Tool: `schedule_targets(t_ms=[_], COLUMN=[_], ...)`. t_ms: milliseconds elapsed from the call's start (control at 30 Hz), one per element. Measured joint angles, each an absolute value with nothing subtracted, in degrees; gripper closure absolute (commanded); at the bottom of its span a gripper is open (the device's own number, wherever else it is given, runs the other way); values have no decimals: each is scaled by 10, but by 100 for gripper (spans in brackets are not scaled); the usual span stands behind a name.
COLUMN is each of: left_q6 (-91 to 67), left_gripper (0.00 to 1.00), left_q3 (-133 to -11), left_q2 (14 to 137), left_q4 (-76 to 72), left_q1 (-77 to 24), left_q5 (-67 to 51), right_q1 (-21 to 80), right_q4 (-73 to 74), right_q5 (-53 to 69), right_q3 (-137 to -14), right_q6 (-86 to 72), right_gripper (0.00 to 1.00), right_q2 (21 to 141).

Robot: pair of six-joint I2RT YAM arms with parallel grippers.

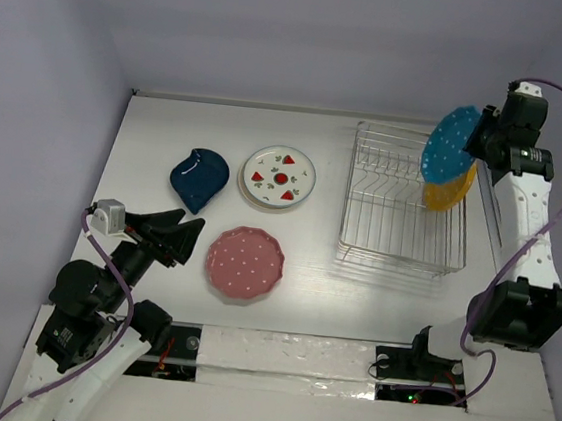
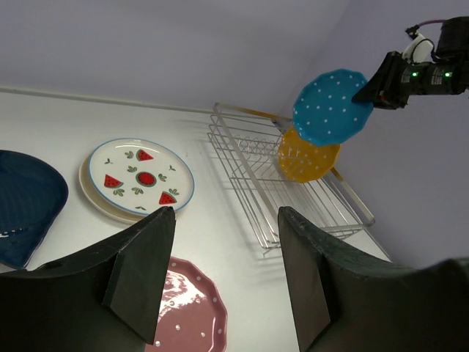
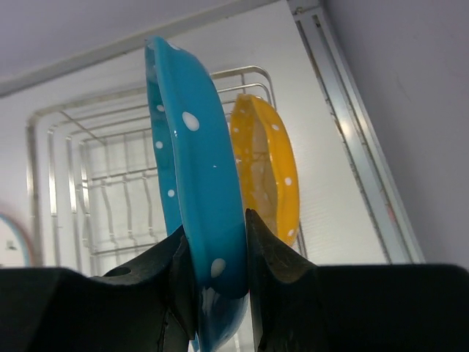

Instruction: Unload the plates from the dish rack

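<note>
Right gripper (image 3: 216,236) is pinching the teal plate (image 1: 451,143) by its rim, with the dish rack (image 1: 401,218) below and the yellow plate (image 1: 451,191) just beyond. Risk: thin edge grip slipping, plate dropping onto the wires. Left gripper (image 2: 223,220) is gaping wide, empty.

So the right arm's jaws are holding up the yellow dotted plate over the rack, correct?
No, the jaws hold the teal plate, as the right wrist view shows, clamped on its rim. The yellow plate stands in the dish rack behind it.
</note>
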State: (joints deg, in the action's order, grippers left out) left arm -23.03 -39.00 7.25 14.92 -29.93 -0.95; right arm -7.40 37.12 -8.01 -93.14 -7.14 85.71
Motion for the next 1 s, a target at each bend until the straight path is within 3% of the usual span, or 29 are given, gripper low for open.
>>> schedule_targets(t_ms=[133,300,467,733,1000], left_q6=[-230,-230,-230,-231,-231], left_gripper=[45,45,45,45,46], left_q3=[-390,-390,-390,-390,-390], left_q2=[72,74,85,105,140], left_q4=[149,149,150,150,150], left_q1=[-299,-299,-298,-272,-227], left_q5=[-10,-9,-7,10,8], right_q1=[-74,-65,28,196,326], right_q4=[356,261,170,20,-125], right_q5=[-39,64,151,254,292], right_q3=[-915,-780,-670,-526,-492], right_q6=[-122,-213,-287,-391,-456], right_gripper=[100,100,100,100,100], right_q2=[816,702,650,646,740])
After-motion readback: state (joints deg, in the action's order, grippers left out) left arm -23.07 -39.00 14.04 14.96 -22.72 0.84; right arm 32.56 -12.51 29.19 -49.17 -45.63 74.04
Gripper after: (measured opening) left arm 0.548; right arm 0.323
